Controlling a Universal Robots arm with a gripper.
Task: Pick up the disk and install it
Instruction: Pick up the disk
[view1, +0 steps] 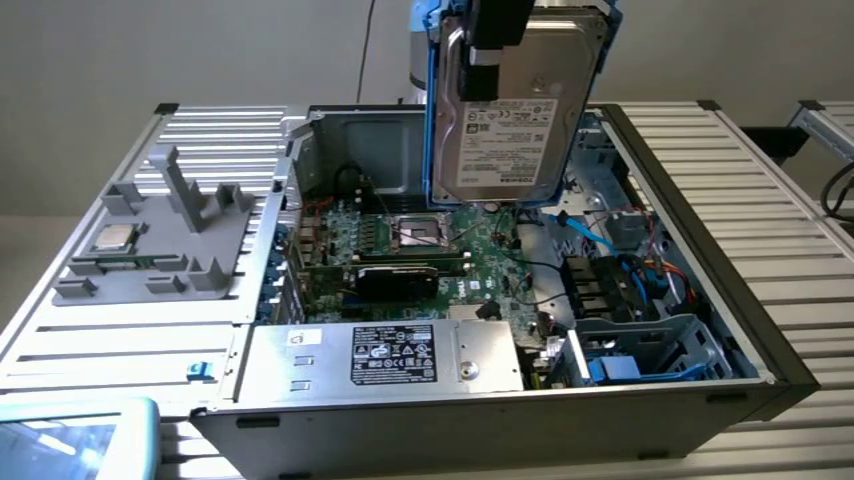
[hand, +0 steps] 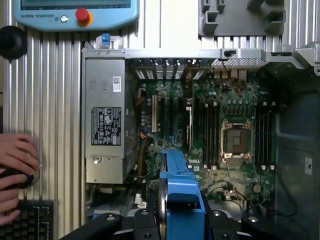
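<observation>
Ribbed worktop (view1: 747, 170) carries everything. The open PC case (view1: 400, 415) lies on its side directly under the hand, so the internals face up and can be reached from above.

Silver PSU box (view1: 394, 355) with the black label sits in the case, below the hand and off to one side. Not the target.

Motherboard (view1: 441, 260) is straight beneath the hand, with the bare CPU socket (view1: 420, 232) exposed.

Grey drive cage (view1: 654, 340) is in the case corner, below the hand toward the exterior view's right. I'd guess that's the bay, slotted to take the carrier rails.

Grey fixture (view1: 174, 225) is outside the case, well apart from the hand, and holds the processor chip (view1: 110, 238) in its pocket.

The disk (view1: 514, 130) is up in the air, on edge with its label face out, clear of the board and touching nothing below. On edge probably suits sliding it into a slot.

Hand (view1: 487, 60) is clamped on the disk at its upper end, pinching across the flat faces. The blue carrier (hand: 181, 192) hangs down between the jaws.

Teach pendant (hand: 75, 12) is parked beyond the case. A person's fingers (hand: 20, 155) rest by a keyboard (hand: 27, 220), well apart from the hand.
</observation>
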